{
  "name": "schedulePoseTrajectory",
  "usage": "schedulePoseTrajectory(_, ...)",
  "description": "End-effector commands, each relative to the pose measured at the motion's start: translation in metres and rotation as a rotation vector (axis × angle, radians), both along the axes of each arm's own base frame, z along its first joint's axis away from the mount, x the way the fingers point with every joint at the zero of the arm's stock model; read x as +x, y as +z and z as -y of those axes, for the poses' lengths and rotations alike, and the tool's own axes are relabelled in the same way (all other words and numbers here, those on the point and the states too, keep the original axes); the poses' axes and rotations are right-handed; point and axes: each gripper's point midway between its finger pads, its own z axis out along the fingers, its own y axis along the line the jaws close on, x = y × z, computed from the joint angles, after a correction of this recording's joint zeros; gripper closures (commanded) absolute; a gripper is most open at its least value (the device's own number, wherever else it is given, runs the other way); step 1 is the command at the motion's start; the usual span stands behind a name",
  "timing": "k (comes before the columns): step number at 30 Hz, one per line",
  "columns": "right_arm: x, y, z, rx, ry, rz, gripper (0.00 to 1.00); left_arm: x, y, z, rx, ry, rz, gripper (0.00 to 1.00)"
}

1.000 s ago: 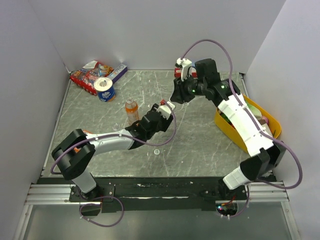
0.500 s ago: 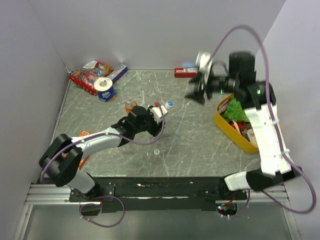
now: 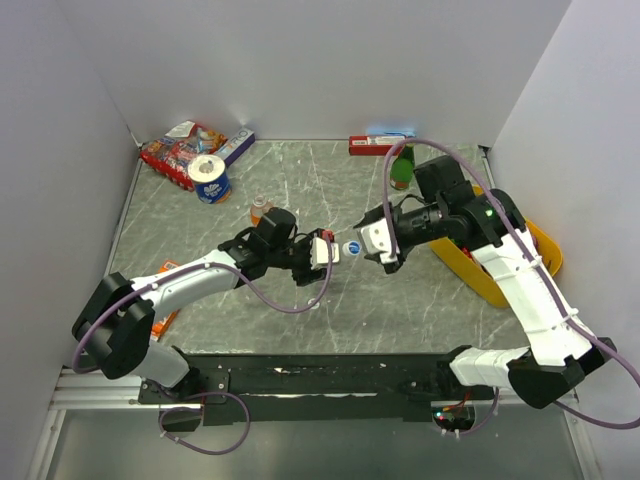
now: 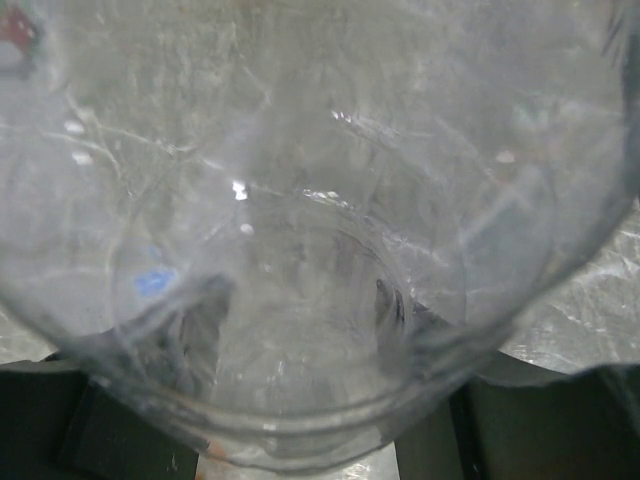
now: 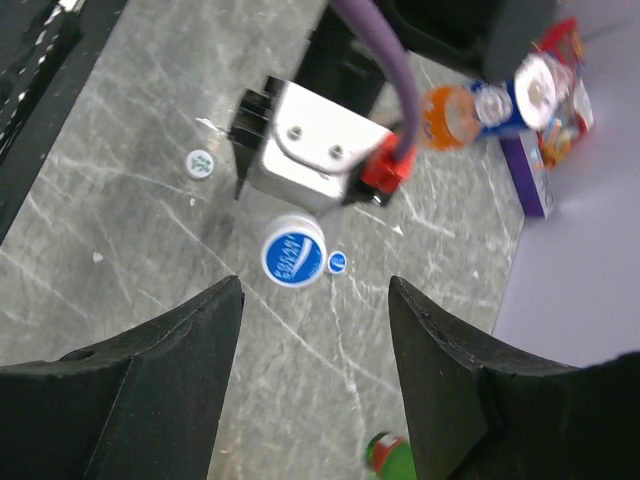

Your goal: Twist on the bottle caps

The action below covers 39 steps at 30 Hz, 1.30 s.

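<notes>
Right gripper swung in, jaws apart; cap faces it end-on, on the clear bottle my left gripper clamps.

Overhead and right-wrist views share the table.

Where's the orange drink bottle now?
Top view, left of centre: the small clear orange-drink bottle sits just behind the left arm, near the blue-and-white tape roll.

Cap apparently between left pincer and right pincer; bottle farther back.
</notes>
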Motion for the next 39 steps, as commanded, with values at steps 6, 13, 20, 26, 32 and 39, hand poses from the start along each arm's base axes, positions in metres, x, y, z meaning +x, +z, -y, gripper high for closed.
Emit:
schedulePoseTrajectory(6, -0.024, -0.018, -0.007, -0.070, 0.155, 0.020, 0.37, 0.001, 0.029, 0.012, -0.043, -0.083, 0.122, 0.99)
schedulePoseTrajectory(13, -0.016, -0.025, -0.018, -0.076, 0.154, 0.021, 0.42, 0.001, 0.031, 0.013, -0.046, -0.081, 0.136, 0.99)
schedulePoseTrajectory(20, -0.014, -0.034, -0.020, -0.091, 0.149, 0.021, 0.50, 0.002, 0.031, 0.013, -0.051, -0.075, 0.143, 0.99)
schedulePoseTrajectory(26, 0.001, -0.024, -0.028, -0.041, 0.042, -0.019, 0.78, 0.010, 0.032, 0.014, -0.077, -0.016, 0.129, 0.99)
schedulePoseTrajectory(32, 0.057, 0.002, -0.048, 0.183, -0.474, -0.320, 0.97, 0.083, 0.095, -0.003, -0.392, 0.655, 0.210, 0.99)
schedulePoseTrajectory(39, 0.102, -0.015, -0.037, 0.356, -1.052, -1.161, 1.00, 0.126, 0.089, -0.009, -0.404, 0.993, 0.174, 0.99)
